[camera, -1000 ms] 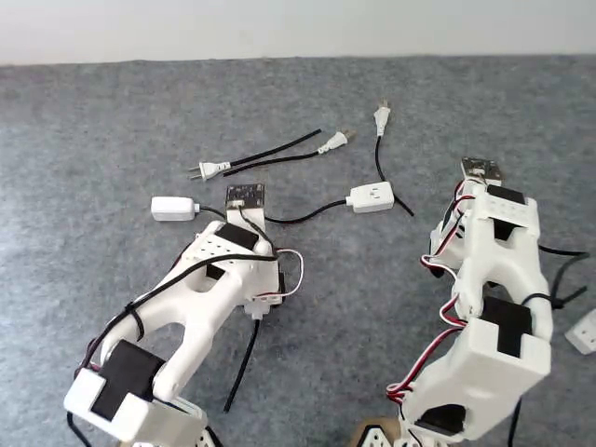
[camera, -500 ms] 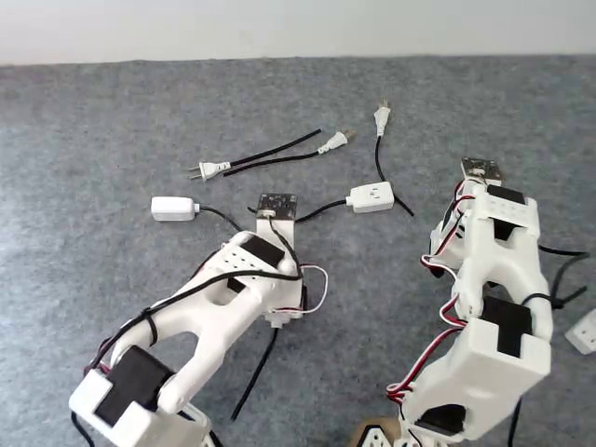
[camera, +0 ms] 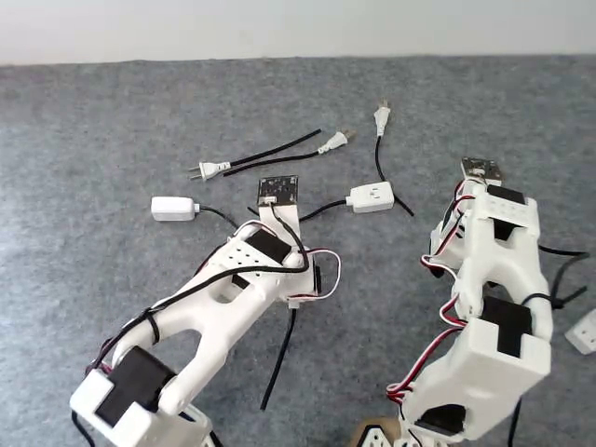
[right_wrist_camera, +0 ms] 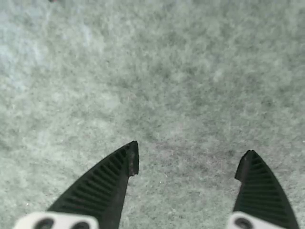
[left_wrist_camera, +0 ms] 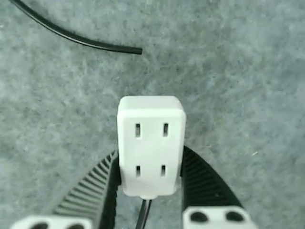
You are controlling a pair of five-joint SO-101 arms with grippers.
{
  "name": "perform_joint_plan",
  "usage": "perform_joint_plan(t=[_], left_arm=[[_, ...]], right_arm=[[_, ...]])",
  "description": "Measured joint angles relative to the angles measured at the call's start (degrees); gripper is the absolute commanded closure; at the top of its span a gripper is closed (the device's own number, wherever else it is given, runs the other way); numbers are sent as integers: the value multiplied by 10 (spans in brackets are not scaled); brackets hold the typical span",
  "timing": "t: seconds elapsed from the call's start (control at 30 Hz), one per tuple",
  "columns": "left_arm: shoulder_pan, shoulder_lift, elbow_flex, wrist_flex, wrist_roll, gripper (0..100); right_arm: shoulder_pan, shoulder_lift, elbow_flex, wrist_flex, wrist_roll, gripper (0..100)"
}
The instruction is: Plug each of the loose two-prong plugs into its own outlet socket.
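My left gripper (left_wrist_camera: 150,160) is shut on a white outlet socket (left_wrist_camera: 150,143), its slots facing the camera, just above the grey carpet. In the high view the left arm (camera: 251,279) sits at centre, with that socket's black cord (camera: 279,363) trailing behind it. Three loose two-prong plugs lie farther back: one (camera: 207,170) on the left, one (camera: 337,142) in the middle, one (camera: 381,115) on the right. Two more white sockets (camera: 173,208) (camera: 371,196) lie either side of the left arm's tip. My right gripper (right_wrist_camera: 190,152) is open over bare carpet.
The right arm (camera: 494,279) stands folded at the right of the table. Another white socket (camera: 583,331) lies at the right edge. A black cable end (left_wrist_camera: 136,49) lies on the carpet just beyond the held socket. The grey carpet (camera: 93,130) spreads out to the left.
The left arm has swung right and slightly farther back with the socket in its gripper, dragging the black cord rightwards. The right arm has stayed still.
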Motion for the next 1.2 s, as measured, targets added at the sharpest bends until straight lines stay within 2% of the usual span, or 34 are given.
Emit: perform_joint_plan(t=[0.4, 0.47, 0.57, 0.7, 0.87, 1.2], left_arm=[[0, 109, -75, 0, 4, 977], [0, 109, -86, 0, -12, 928], [0, 110, -98, 4, -48, 795], [0, 111, -98, 12, -34, 673], [0, 111, -98, 13, -5, 670], [-23, 111, -105, 32, -1, 670]], right_arm=[[0, 0, 0, 0, 0, 674], [0, 0, 0, 0, 0, 674], [0, 0, 0, 0, 0, 674], [0, 0, 0, 0, 0, 674], [0, 0, 0, 0, 0, 674], [0, 0, 0, 0, 0, 674]])
